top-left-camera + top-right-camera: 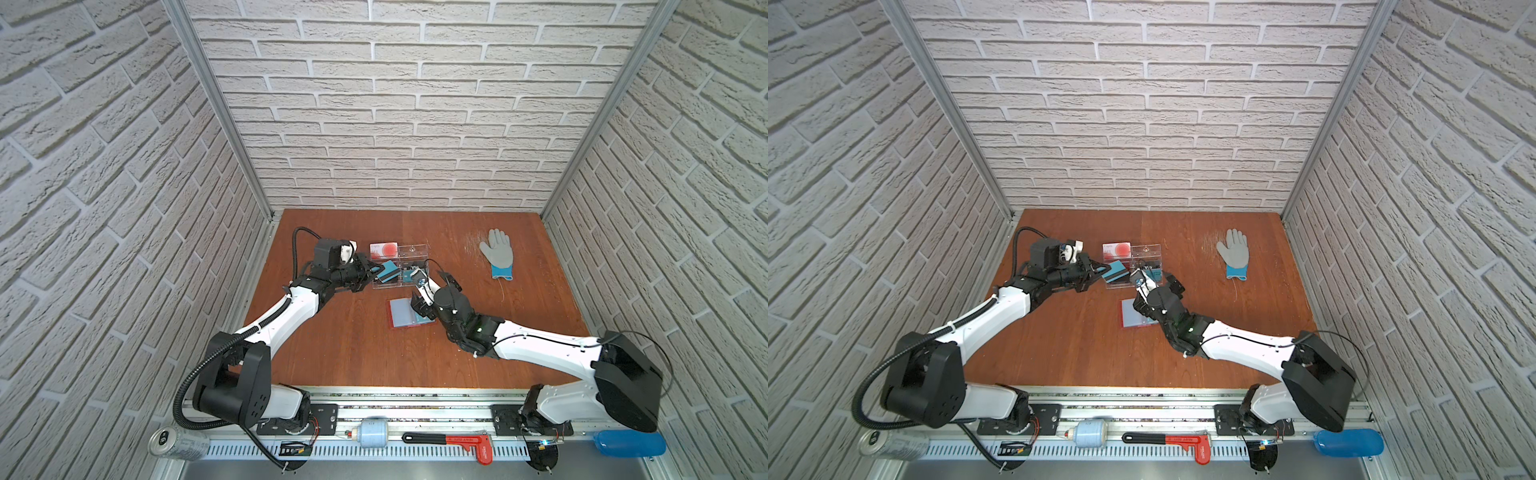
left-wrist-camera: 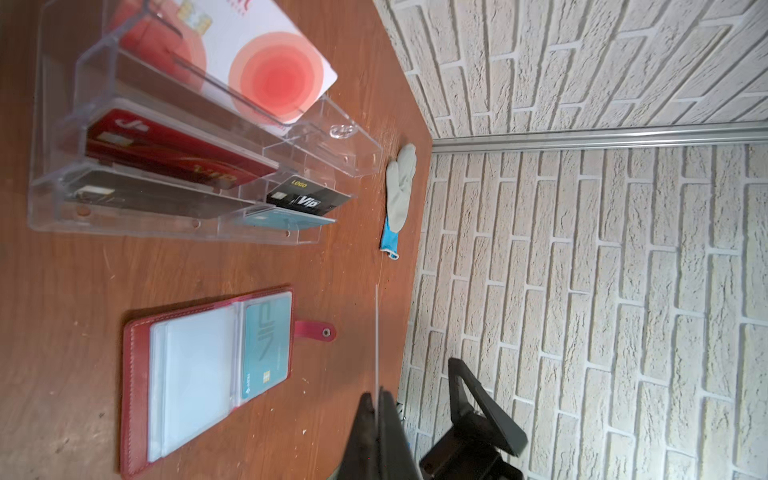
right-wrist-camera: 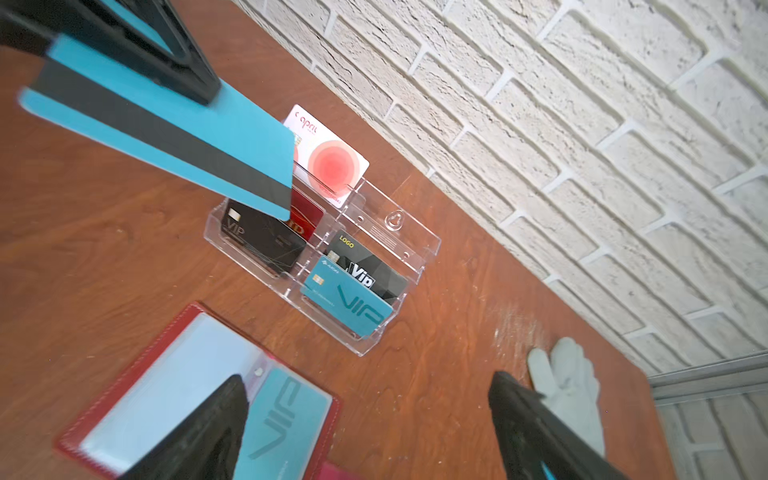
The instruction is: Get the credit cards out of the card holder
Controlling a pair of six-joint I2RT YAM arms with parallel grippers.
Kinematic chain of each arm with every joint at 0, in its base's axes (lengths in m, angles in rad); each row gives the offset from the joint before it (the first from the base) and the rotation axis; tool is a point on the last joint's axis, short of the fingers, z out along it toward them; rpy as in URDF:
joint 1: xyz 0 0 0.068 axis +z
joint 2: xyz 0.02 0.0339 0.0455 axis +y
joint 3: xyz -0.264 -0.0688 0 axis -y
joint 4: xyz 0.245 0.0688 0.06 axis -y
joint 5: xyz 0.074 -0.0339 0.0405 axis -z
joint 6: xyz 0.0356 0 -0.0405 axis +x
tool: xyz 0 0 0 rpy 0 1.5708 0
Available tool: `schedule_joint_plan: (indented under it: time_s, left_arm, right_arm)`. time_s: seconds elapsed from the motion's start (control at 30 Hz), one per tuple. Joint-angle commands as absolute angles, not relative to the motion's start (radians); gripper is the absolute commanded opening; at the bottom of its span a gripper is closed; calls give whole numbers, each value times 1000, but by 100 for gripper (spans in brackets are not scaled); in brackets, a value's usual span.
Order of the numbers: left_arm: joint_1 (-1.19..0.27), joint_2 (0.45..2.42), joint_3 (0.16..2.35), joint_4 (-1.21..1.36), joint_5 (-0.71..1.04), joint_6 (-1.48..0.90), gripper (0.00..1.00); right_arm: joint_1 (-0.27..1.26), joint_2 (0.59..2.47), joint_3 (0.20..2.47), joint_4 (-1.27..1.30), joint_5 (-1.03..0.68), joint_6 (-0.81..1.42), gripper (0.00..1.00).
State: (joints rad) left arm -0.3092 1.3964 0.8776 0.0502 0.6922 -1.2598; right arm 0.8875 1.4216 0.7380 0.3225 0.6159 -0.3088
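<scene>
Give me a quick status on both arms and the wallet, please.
Left fingers shut on a striped blue card, aloft. Right fingers open by the red wallet. One teal card inside. Nothing blocking.

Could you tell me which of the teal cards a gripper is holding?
The dark-striped card, pinched in the shut left gripper; the other two sit in the clear stand and the red card holder.
</scene>
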Motion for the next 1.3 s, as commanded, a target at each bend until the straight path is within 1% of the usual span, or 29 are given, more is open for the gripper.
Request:
schedule_joint_plan:
  time_s: [0.0, 0.13, 0.2, 0.37, 0.47, 0.63, 0.8, 0.87, 1.03, 1.2, 1.27]
  left_arm:
    - [-308, 1418, 905, 42, 808, -1270, 0]
    - [-311, 1419, 911, 62, 824, -1302, 0]
    - [-315, 1421, 910, 66, 826, -1309, 0]
    - [-321, 1425, 899, 58, 827, -1314, 0]
    - [-323, 1428, 896, 48, 826, -1313, 0]
    - [-331, 1437, 889, 58, 826, -1325, 0]
    - [-336, 1446, 884, 72, 827, -1341, 0]
    - [-338, 1444, 882, 74, 826, -1343, 0]
    - [-340, 1447, 882, 70, 824, -1343, 0]
    - [-338, 1471, 888, 98, 825, -1365, 0]
    - [-337, 1479, 894, 100, 824, -1366, 0]
  right_arm:
    - [926, 1483, 731, 588, 767, -551, 88]
    - [930, 1545, 781, 567, 713, -575, 85]
    - [931, 1596, 796, 627, 727, -638, 83]
    - [932, 1671, 816, 705, 729, -692, 79]
    - [932, 1676, 818, 748, 725, -704, 76]
    - [924, 1651, 841, 675, 649, -663, 71]
    - [910, 1657, 868, 618, 602, -636, 55]
    - [907, 1663, 870, 614, 595, -632, 51]
    - [905, 1668, 875, 587, 584, -621, 36]
    - [905, 1654, 871, 561, 567, -604, 23]
    - [904, 1649, 876, 542, 557, -600, 14]
